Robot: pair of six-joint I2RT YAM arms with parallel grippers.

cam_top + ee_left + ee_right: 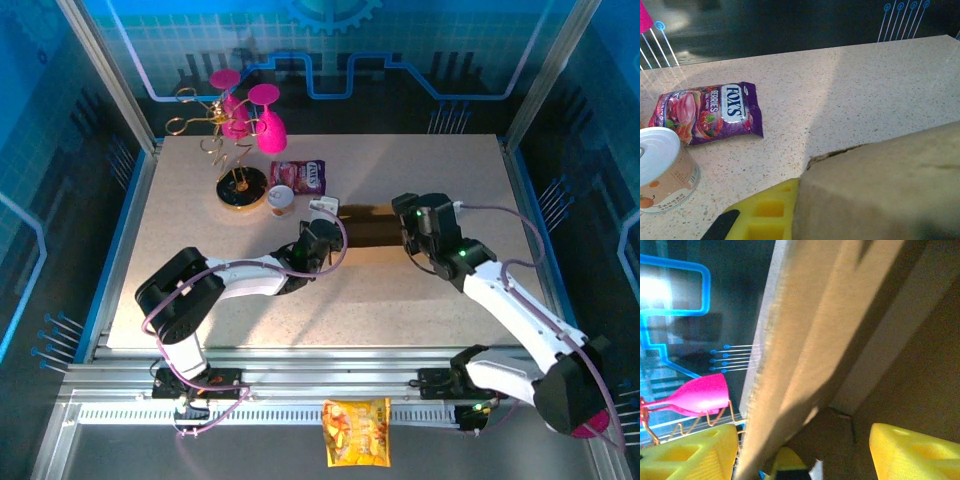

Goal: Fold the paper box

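Table (200,230) glowing under blue light, box (370,228) sitting at its middle

A speckled beige table is filling the floor of an enclosure whose clear walls are shining blue and teal. Aluminium rails (300,385) are running along the near edge, and an orange packet (357,432) is lying on them. At the far left of the table, pink glasses (262,110) are hanging on a gold wire stand (240,185). A purple packet (298,177) and a small can (281,200) are lying just beside that stand.

The box is resting near the table's centre, between the two grippers and partly in shadow. It is plain brown cardboard. In the right wrist view a creased panel is standing up, with a ragged edge.

The left gripper (318,245) is sitting at the box's left end with its jaws closed. One yellow finger (765,215) is touching the cardboard; whether it is pinching any is unclear. The right gripper (418,228) is reaching over the right end, jaws standing wide apart and straddling the raised panel.
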